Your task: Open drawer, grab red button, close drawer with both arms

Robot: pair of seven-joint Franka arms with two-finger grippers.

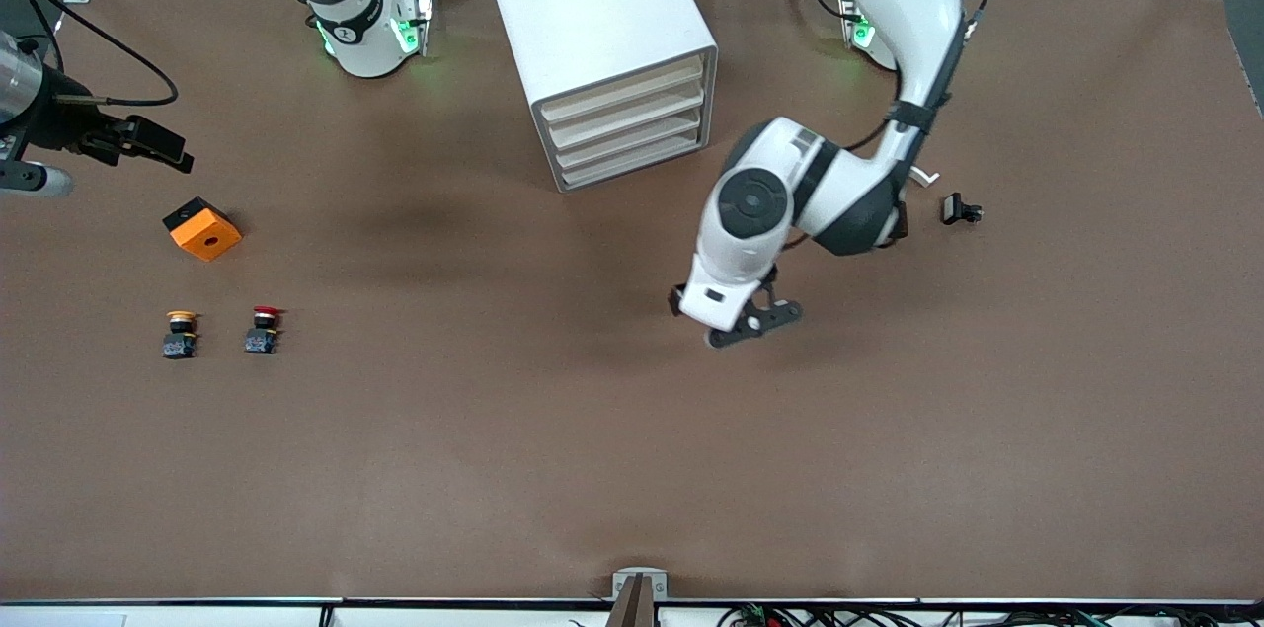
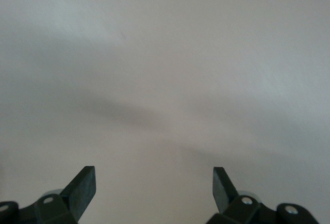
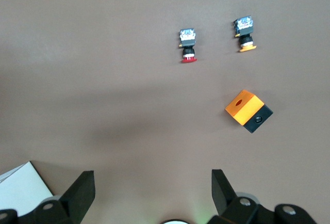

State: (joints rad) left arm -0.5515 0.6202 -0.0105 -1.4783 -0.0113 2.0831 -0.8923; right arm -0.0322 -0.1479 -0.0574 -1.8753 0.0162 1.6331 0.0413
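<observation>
The white cabinet (image 1: 592, 25) stands at the robots' side of the table, and its four beige-fronted drawers (image 1: 632, 123) are all shut. The red-capped button (image 1: 264, 329) lies on the table toward the right arm's end, nearer the front camera than the cabinet; it also shows in the right wrist view (image 3: 187, 46). My left gripper (image 1: 758, 323) is open and empty over bare table, nearer the front camera than the cabinet; its wrist view (image 2: 153, 182) shows only table. My right gripper (image 1: 158, 148) is open and empty, up in the air over the right arm's end (image 3: 153, 185).
A yellow-capped button (image 1: 181, 334) lies beside the red one, closer to the table's end (image 3: 244, 33). An orange cube (image 1: 202, 229) sits farther from the front camera than both buttons (image 3: 247, 110). A small black part (image 1: 960, 210) lies toward the left arm's end.
</observation>
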